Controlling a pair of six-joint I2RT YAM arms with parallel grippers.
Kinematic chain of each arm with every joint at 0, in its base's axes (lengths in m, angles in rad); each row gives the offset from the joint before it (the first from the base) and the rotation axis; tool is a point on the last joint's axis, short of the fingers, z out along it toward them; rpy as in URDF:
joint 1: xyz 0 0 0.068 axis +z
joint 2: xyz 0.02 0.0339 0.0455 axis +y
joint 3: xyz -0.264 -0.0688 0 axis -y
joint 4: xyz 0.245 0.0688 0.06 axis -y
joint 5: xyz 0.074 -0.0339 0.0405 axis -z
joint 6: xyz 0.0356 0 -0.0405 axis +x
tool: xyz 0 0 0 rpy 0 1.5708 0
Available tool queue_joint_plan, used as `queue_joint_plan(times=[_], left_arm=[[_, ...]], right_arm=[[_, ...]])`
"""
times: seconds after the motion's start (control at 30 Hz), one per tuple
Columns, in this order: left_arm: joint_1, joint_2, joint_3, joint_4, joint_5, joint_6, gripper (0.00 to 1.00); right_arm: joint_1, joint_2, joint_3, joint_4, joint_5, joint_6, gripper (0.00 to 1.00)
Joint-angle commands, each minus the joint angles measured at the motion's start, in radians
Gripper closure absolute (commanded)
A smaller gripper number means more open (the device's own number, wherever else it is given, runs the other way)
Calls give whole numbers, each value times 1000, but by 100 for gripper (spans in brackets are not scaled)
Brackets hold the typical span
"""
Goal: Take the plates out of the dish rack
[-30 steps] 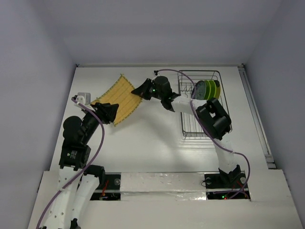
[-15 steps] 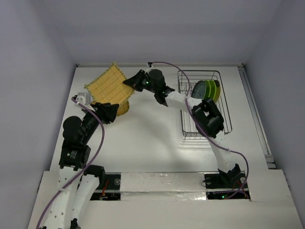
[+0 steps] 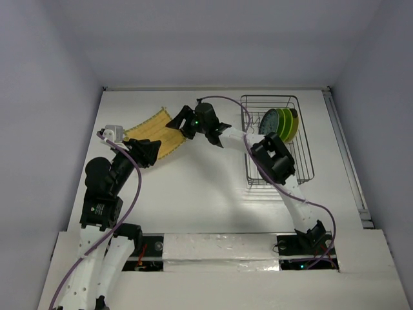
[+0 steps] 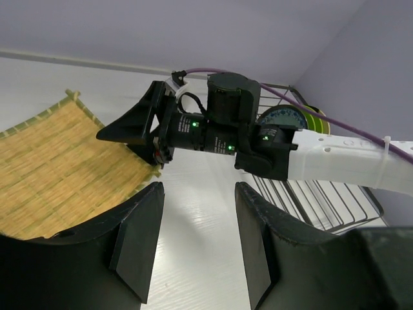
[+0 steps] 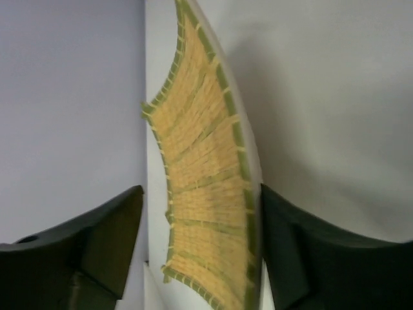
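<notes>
Operator: Where are the plates (image 3: 281, 123) standing?
Technician: In the dish rack (image 3: 303, 155), at 2 o'clock on the table (image 3: 206, 194). Left fingers (image 4: 145, 226) are hanging open, empty; right fingers (image 5: 119, 223) are standing open beside the yellow mat (image 3: 155, 132).

The woven mat (image 3: 155, 132) is straw-yellow with green edging and thin green stripes, the surface (image 3: 206, 194) white, the dish rack (image 3: 303, 165) dark wire, the plates (image 3: 289, 124) glossy lime green but for one greyish-blue face, the cables (image 3: 137, 184) purple.
</notes>
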Motion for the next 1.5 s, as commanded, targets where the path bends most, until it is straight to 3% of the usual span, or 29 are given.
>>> queue_joint_plan(times=[0.0, 0.03, 0.07, 0.27, 0.47, 0.6, 0.67, 0.7, 0.73, 0.8, 1.0, 1.07, 1.1, 1.13, 1.17, 1.47], left_arm=[[7, 1, -7, 59, 8, -6, 55], [7, 1, -7, 59, 10, -6, 55], [7, 1, -7, 59, 8, -6, 55], [16, 4, -7, 61, 11, -7, 55], [25, -1, -7, 61, 11, -6, 55], [25, -5, -6, 59, 10, -6, 55], [25, -7, -6, 59, 10, -4, 55], [25, -6, -6, 58, 8, -6, 55], [25, -7, -7, 58, 10, -4, 55], [25, -7, -7, 59, 13, -4, 55], [25, -9, -9, 61, 24, -9, 55], [25, -7, -9, 59, 24, -9, 55], [25, -9, -9, 59, 24, -9, 55], [25, -7, -9, 59, 22, -8, 55], [25, -7, -9, 59, 19, -6, 55], [35, 4, -6, 47, 2, -1, 55]], right_arm=[[11, -119, -36, -2, 39, -88, 23], [11, -131, -41, -22, 81, -113, 13], [11, -146, -45, -60, 105, -136, 10], [11, -277, -93, -180, 319, -312, 0], [11, -379, -162, -220, 404, -435, 0], [11, -501, -271, -185, 453, -501, 7], [11, -562, -317, -183, 507, -539, 33], [11, -634, -364, -191, 537, -581, 55], [11, -671, -386, -204, 613, -602, 90], [-35, -785, -455, -264, 663, -671, 99], [-239, -1001, -582, -448, 659, -782, 89], [-311, -1050, -622, -480, 645, -805, 77], [-329, -1053, -628, -491, 656, -823, 66], [-343, -1052, -634, -494, 674, -834, 47], [-364, -1038, -636, -500, 673, -842, 45], [-443, -926, -619, -429, 599, -840, 53]])
